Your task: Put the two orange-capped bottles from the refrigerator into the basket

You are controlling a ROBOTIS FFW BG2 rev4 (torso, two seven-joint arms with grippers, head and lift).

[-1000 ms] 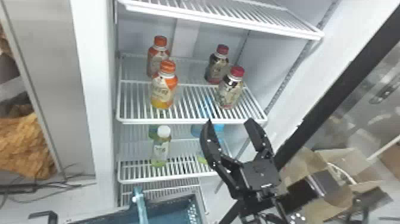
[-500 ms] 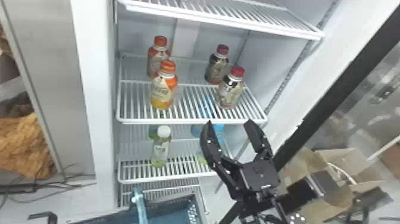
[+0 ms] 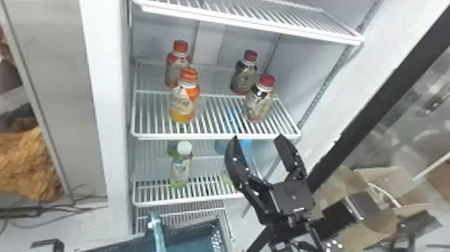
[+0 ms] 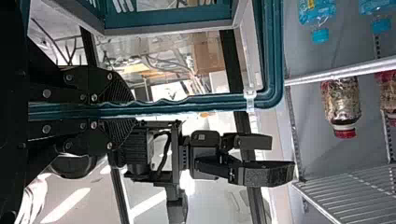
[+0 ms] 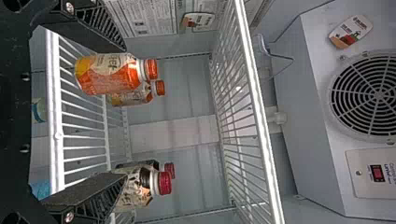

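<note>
Head view: right claw (image 3: 257, 137) is hanging, fingers apart, near shelf (image 3: 214, 136), both orange-capped bottles (image 3: 183, 104) standing there; left claw (image 4: 134, 109) is clamping basket (image 4: 210, 100). Picking is likely pending, next needing a leftward reach, nearer one first.

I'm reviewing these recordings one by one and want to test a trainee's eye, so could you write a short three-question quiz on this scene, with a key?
1. What is the left gripper closed on? A) a red-capped bottle B) the basket's rim C) a shelf
2. True or false: both orange-capped bottles stand on the same shelf as the red-capped bottles.
3. Fill in: the right gripper is ____ (open/shut).

Key: 1 B; 2 true; 3 open
</note>
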